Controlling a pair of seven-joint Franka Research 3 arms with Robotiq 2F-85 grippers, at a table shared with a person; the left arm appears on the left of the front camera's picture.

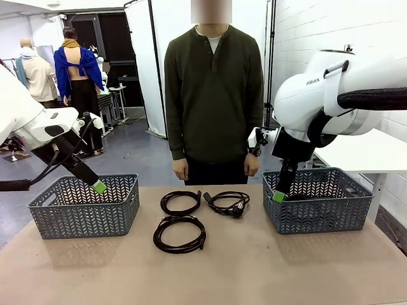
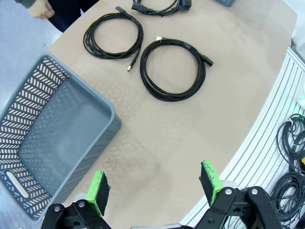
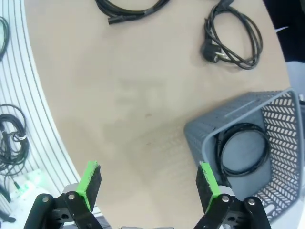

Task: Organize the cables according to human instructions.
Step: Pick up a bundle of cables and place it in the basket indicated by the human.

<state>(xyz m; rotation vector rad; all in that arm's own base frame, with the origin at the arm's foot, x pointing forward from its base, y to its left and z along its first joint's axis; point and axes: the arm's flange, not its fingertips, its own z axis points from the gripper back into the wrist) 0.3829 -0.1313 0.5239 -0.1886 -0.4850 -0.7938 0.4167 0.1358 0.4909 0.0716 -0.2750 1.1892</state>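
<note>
Three coiled cables (image 1: 159, 237) lie on the surface (image 1: 267, 267) between two gray baskets (image 1: 82, 219). A fourth cable (image 3: 220, 151) rests inside the right basket (image 1: 321, 213). Both arms' jaws hang spread and empty as a person (image 1: 213, 95) stands opposite.
</note>
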